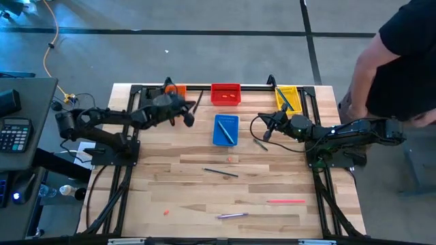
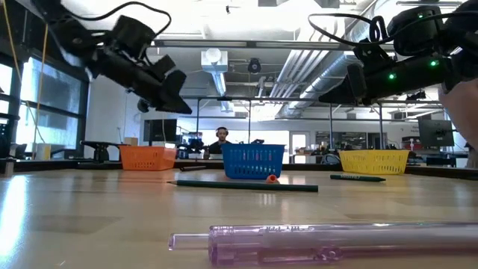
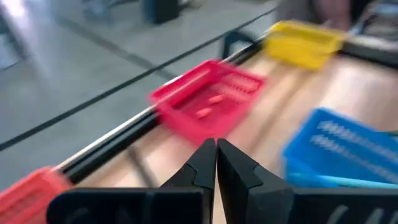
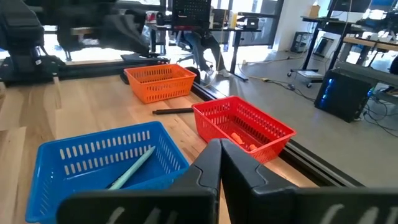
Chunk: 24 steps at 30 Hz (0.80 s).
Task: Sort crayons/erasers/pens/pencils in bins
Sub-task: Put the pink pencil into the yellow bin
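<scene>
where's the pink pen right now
In the high view the pink pen lies flat on the table's front right part, near the front edge, just right of and slightly behind the clear purple pen, far from all the bins.

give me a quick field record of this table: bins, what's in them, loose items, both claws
bins: orange bin, red bin, yellow bin along far edge; blue bin nearer the middle
contents: red holds small orange-red pieces; blue a teal pen; yellow a blue pen
loose: dark pencil, pink pen, purple pen
left claw: shut, empty, between orange and blue bins
right claw: shut, empty, by blue bin
</scene>
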Each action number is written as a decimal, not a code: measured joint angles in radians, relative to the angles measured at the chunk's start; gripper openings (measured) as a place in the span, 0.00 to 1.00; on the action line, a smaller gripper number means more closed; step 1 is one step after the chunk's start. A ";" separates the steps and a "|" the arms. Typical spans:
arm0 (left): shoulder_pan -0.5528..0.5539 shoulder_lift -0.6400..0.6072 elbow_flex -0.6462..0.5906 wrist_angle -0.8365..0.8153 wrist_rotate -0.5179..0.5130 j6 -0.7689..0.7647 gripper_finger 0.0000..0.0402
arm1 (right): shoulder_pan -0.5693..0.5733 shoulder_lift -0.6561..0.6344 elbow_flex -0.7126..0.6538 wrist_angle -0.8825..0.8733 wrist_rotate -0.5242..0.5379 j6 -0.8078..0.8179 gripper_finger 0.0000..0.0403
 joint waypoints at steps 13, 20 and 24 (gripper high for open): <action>-0.155 0.001 -0.246 0.521 0.075 0.064 0.00 | 0.161 0.000 0.331 -0.769 0.000 0.159 0.00; -0.155 0.001 -0.257 0.546 0.075 0.078 0.00 | 0.395 0.045 0.494 -1.190 -0.001 0.417 0.00; -0.155 0.001 -0.257 0.546 0.075 0.077 0.00 | 0.539 0.119 0.538 -1.289 -0.007 0.601 0.00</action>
